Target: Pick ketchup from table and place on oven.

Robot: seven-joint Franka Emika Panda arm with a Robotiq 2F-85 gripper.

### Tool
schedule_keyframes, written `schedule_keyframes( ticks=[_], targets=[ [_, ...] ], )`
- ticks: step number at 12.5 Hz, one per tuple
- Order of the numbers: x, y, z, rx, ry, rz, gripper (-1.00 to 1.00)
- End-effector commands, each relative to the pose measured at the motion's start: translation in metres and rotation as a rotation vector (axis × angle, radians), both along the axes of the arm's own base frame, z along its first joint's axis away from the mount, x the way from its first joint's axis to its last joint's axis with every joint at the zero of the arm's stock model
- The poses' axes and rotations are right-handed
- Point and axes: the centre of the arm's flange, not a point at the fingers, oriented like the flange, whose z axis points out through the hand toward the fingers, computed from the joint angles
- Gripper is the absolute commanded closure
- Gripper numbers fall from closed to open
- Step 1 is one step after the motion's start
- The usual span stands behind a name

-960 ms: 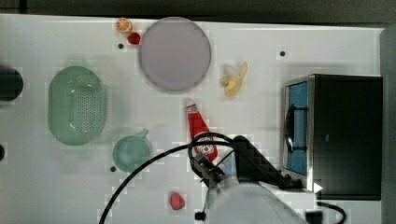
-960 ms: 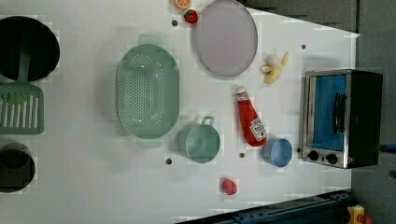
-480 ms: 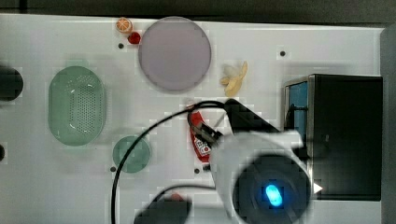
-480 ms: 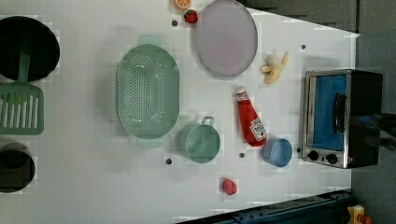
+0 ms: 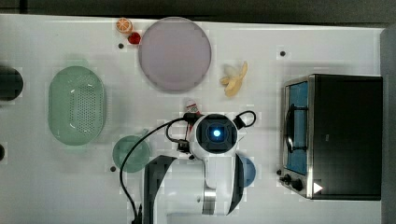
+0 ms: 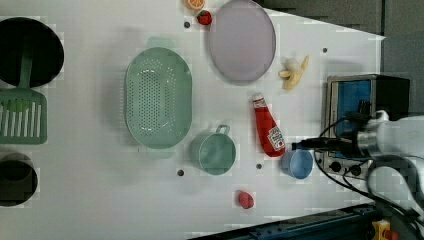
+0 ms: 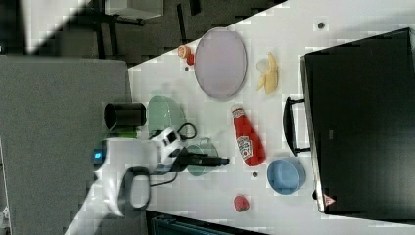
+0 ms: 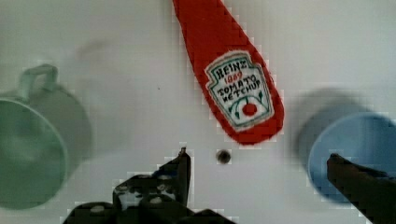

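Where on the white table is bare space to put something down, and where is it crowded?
Free: the table stretch below the green oval colander in the left view, and the toaster oven's black top. Crowded: around the red ketchup bottle, between the green mug and blue bowl.

The ketchup (image 8: pixel 233 79) label reads "HEINZ 1869 TOMATO KETCHUP" (white shield, wrist view); no other text is legible.
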Motion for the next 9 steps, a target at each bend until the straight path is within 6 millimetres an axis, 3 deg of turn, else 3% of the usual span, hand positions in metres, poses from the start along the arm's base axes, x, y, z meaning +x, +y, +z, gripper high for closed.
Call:
schedule_keyframes(
  ticks=[1,6,9],
  targets=[
    [0.022,0.003,0.002,0.003,-0.125,0.209,-1.00],
    [0.029,0.010,-0.084,0.006,-0.105,0.225,-1.00],
    [0.028,0.012,-0.119,0.006,-0.113,0.229,-1.00]
  ],
)
